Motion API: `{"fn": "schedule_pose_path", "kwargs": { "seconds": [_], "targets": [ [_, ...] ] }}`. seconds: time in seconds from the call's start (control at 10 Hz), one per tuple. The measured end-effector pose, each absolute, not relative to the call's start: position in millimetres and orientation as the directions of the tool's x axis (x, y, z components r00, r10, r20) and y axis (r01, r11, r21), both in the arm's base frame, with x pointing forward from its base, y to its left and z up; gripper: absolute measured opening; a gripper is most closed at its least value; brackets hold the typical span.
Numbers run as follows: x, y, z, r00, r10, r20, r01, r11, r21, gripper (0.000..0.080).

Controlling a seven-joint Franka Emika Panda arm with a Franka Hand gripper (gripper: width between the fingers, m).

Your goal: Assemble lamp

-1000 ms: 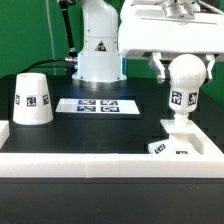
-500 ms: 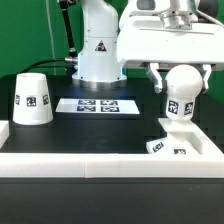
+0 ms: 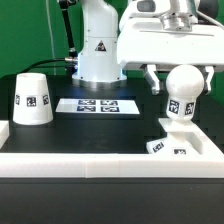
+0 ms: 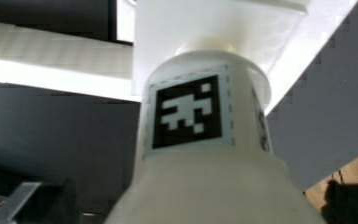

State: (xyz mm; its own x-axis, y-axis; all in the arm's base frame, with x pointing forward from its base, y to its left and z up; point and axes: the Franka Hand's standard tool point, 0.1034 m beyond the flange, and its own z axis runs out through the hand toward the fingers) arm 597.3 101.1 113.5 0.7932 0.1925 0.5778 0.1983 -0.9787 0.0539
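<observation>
Bulb lower and turned over the base

Over the last second the ball bulb [image 3: 184,85] has come down in the exterior view, so its stem now reaches closer to the blocky base [image 3: 179,128], and it has slid a little toward the exterior view's left. The square tag [image 3: 176,108] on the stem sat upright before and now sits lower and slightly tilted. The gripper [image 3: 180,82] has dropped with the bulb, and its finger [image 3: 151,80] on the exterior view's left now stands further out to that side, with dark background showing between it and the ball. Most of the shift came in the first half second
</observation>
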Motion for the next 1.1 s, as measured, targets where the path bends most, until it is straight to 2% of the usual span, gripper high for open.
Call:
{"fn": "schedule_pose_path", "kwargs": {
  "seconds": [0.3, 0.7, 1.1],
  "targets": [
    [595, 100, 115.7, 0.794, 0.193, 0.577, 0.198, -0.979, 0.054, 0.0698],
    [595, 102, 138.1, 0.799, 0.193, 0.57, 0.204, -0.978, 0.046, 0.0698],
    [591, 104, 129.6, 0.828, 0.198, 0.525, 0.212, -0.977, 0.033, 0.0698]
  ]
}}
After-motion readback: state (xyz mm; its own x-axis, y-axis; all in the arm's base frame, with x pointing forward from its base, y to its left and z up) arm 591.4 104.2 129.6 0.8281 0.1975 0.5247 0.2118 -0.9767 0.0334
